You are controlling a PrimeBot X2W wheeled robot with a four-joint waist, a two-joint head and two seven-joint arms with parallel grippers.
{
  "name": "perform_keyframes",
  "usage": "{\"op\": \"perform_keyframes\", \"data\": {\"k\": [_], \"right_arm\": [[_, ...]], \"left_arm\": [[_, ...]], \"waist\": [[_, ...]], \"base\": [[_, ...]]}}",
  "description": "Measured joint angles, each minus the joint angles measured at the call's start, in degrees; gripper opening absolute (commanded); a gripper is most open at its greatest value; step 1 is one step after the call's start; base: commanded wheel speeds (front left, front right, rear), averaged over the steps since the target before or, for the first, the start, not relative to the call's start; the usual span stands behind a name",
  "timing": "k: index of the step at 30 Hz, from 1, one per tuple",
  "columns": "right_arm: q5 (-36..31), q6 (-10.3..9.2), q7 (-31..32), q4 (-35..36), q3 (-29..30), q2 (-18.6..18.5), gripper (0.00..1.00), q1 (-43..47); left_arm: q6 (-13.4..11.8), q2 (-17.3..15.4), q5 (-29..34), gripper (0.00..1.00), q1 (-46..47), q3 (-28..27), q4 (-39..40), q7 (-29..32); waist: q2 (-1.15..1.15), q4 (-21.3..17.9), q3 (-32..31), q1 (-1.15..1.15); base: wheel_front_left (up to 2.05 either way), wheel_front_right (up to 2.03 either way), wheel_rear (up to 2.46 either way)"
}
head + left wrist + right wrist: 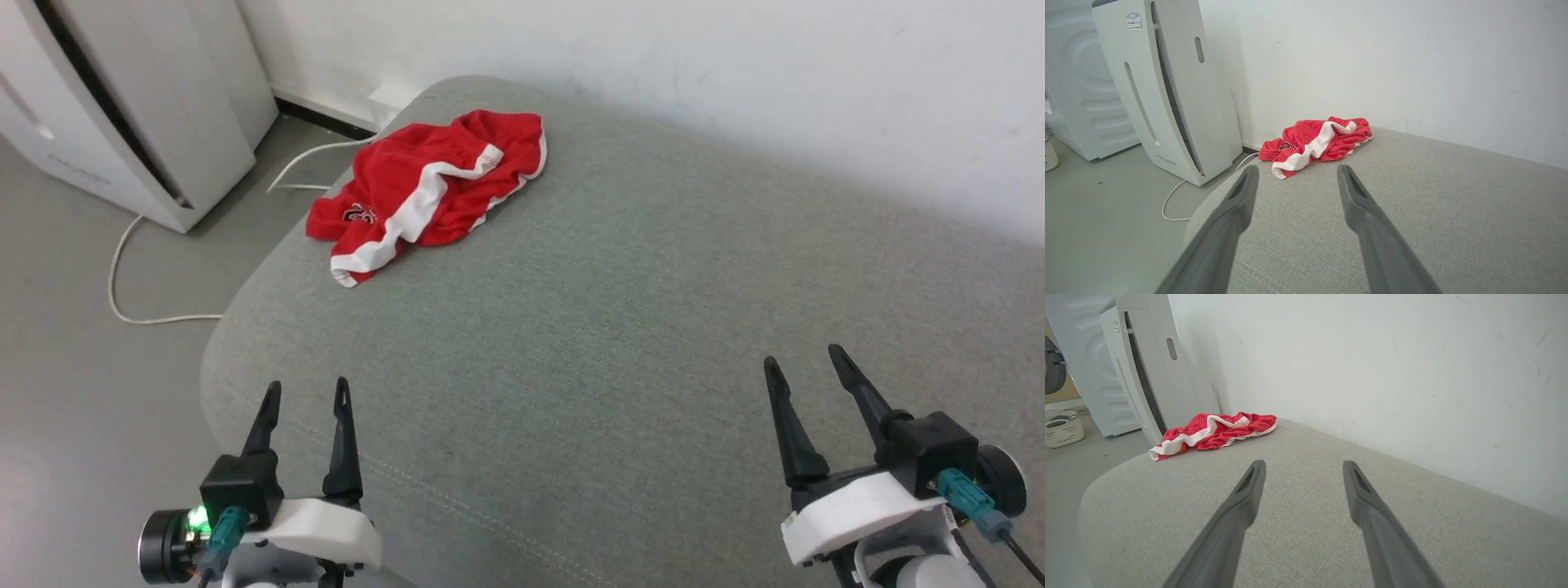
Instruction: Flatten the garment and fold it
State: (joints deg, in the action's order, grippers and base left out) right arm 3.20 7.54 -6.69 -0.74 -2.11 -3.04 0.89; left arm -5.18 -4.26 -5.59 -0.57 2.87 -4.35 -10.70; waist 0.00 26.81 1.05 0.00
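Grey upholstered seat (612, 327) against a white wall, head view: the garment (424, 192) lies bunched at the far left corner, one white-trimmed leg reaching toward the rim. Left hand (308, 382) and right hand (802, 354) hover over the near side, fingers spread, empty, well apart from the cloth. Judged a ready pose, nothing flattened yet.

Left wrist view: garment almost straight ahead beyond the fingertips; white appliance (1167, 102) and cable (1171, 200) on the floor beside the seat.

Right wrist view: garment far off to the left. The left hand is probably better placed for the first pull.
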Motion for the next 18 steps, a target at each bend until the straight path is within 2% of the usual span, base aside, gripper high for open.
{"op": "perform_keyframes", "data": {"k": [18], "right_arm": [[0.9,0.01,-1.5,-0.1,-0.2,0.0,1.00,0.0]], "left_arm": [[-1.0,-0.2,-1.2,1.00,0.0,0.3,-0.9,-2.1]], "waist": [[0.00,4.9,0.5,0.00]], "base": [[0.00,0.00,0.00]]}}
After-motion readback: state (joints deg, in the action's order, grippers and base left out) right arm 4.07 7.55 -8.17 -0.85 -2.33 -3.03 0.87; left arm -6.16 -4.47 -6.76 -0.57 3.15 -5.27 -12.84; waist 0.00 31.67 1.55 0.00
